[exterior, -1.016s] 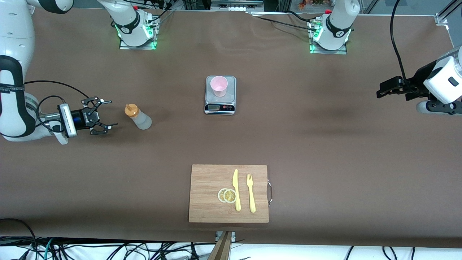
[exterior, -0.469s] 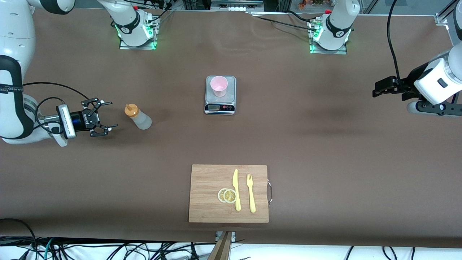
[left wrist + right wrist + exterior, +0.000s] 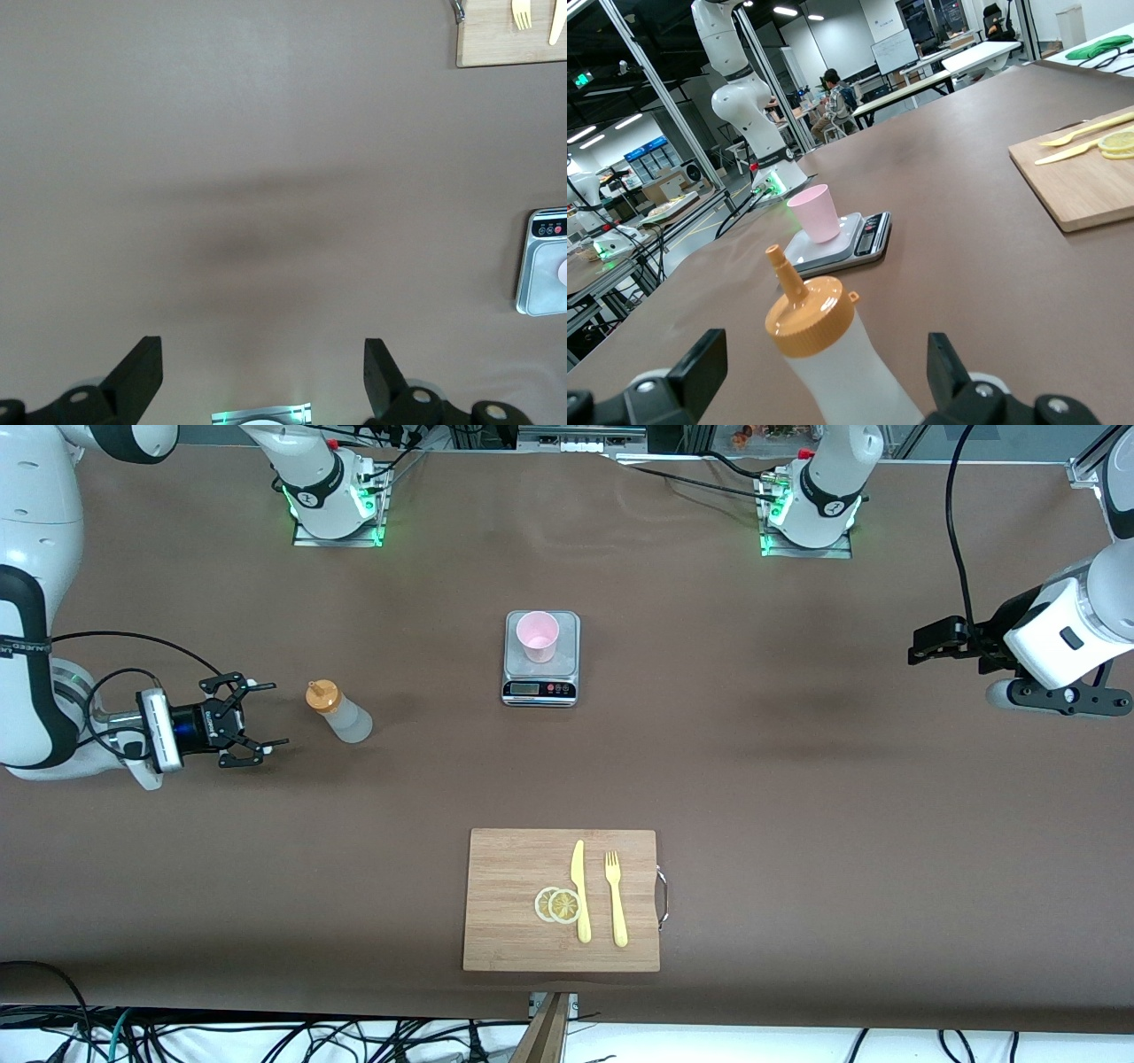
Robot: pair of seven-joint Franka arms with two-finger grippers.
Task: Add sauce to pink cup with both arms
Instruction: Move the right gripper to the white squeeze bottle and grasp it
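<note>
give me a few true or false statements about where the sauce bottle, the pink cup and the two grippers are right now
1. The pink cup stands on the grey scale. True.
2. The right gripper is shut on the sauce bottle. False: it is open, beside the bottle toward the right arm's end of the table, not touching it.
3. The sauce bottle stands upright with its orange cap on. True.
4. The left gripper hovers over the pink cup. False: it is open over bare table near the left arm's end.
5. The lemon slices lie inside the pink cup. False: they lie on the cutting board, beside the yellow knife and fork.
</note>
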